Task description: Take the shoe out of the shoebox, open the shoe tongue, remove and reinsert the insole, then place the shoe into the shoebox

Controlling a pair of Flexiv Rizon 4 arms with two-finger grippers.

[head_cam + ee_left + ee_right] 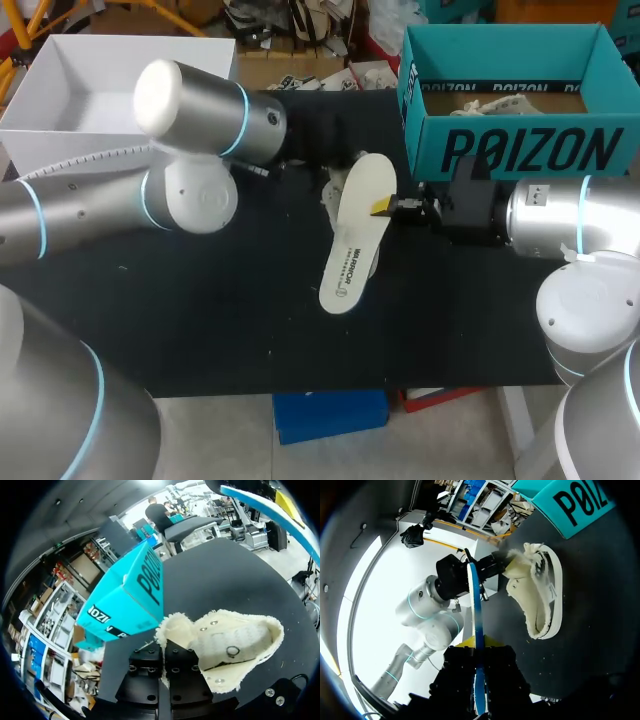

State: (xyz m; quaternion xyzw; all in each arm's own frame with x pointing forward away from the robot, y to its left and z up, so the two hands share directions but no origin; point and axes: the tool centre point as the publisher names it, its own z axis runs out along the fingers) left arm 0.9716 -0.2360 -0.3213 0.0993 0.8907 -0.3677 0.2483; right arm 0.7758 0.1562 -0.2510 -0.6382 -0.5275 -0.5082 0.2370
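Two claws busy, right claw (385, 208) clamped on insole (355, 235) edge, left claw (164, 645) pinching shoe (235, 645) tongue.

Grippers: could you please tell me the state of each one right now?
The left gripper is shut on the shoe, at its fleecy tongue.
The right gripper is shut on the insole.

Overhead light, even, head view bright. Glare blows out the left arm (165, 95) cap. Black table (220, 320) soaks light, shadows faint; insole (355, 235) reads bright against it. Right wrist view: backdrop washed white. Left wrist view: shoe (230, 647) evenly lit under a flaring ceiling lamp.
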